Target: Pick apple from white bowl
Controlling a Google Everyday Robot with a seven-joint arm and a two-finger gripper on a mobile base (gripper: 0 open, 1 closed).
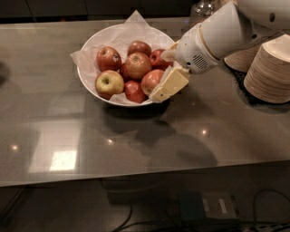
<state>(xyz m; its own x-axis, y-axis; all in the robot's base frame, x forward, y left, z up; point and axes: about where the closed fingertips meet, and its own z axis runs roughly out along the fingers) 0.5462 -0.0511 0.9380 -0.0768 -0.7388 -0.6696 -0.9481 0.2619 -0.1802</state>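
Observation:
The white bowl (90, 45), lined with crinkled white paper, stands on the grey table at the back centre and holds several apples. The apple (151, 81), orange-red to pinkish, lies at the bowl's near right side. My gripper (162, 80), cream-coloured on the end of the white arm, reaches in from the right over the bowl's right rim and sits right against this apple's right side. A yellow-green apple (108, 83) lies at the near left. A small dark red apple (135, 91) lies at the front. Another large orange-red apple (138, 65) sits in the middle.
Stacks of beige paper bowls (269, 72) stand at the right edge on a dark mat. A clear bottle (204, 8) is behind the arm. The grey table (136, 145) runs on in front of the bowl to its near edge.

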